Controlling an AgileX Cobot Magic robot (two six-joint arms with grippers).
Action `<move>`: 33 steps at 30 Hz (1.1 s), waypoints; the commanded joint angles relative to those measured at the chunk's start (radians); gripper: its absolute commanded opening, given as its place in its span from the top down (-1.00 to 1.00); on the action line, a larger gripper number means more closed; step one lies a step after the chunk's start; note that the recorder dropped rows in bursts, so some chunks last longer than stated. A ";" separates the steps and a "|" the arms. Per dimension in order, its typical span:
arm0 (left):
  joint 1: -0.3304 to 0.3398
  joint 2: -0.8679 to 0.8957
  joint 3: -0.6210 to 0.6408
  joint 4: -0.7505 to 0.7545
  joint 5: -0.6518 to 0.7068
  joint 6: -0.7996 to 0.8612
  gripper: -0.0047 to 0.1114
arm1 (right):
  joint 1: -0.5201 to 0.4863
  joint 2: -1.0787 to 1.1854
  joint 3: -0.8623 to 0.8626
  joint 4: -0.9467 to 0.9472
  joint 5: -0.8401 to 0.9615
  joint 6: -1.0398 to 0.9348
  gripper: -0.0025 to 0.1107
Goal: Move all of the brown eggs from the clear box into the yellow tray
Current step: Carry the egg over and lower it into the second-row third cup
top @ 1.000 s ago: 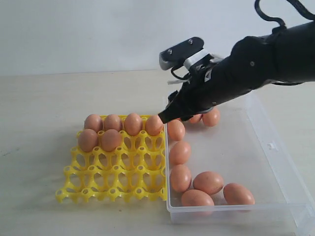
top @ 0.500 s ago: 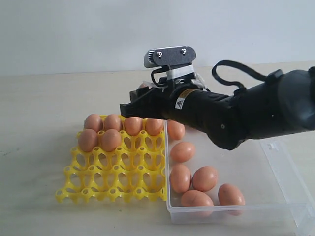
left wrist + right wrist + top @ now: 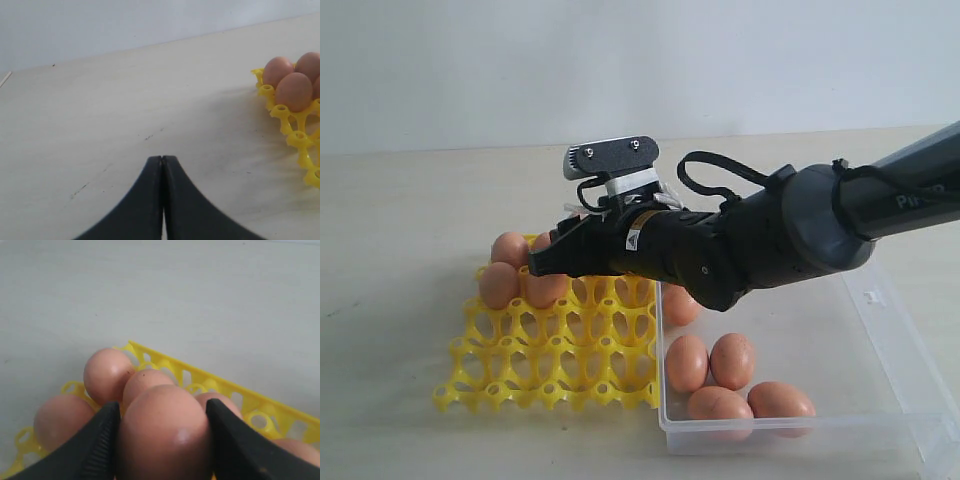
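Note:
My right gripper (image 3: 162, 408) is shut on a brown egg (image 3: 162, 437), whose shell fills the gap between the two black fingers. In the exterior view this gripper (image 3: 544, 263) hangs over the back rows of the yellow tray (image 3: 550, 372), just above the eggs seated there (image 3: 499, 285). Several more brown eggs (image 3: 732, 360) lie loose in the clear box (image 3: 883, 318) to the tray's right. My left gripper (image 3: 162, 158) is shut and empty over bare table, with the tray's corner (image 3: 296, 137) and four seated eggs (image 3: 294, 91) off to one side.
The right arm's black forearm (image 3: 770, 240) stretches across the clear box's back-left part and hides what lies under it. The box's left wall (image 3: 660, 340) stands against the tray's right side. A pale wall (image 3: 620, 60) rises behind the table.
The right arm has swung left from the clear box to above the yellow tray, carrying an egg. Loose eggs in the box have shifted a little. The grip has not changed.

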 commanded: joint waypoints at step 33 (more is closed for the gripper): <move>0.002 0.001 -0.004 -0.002 -0.009 -0.003 0.92 | 0.002 0.012 -0.006 0.017 -0.045 -0.003 -0.04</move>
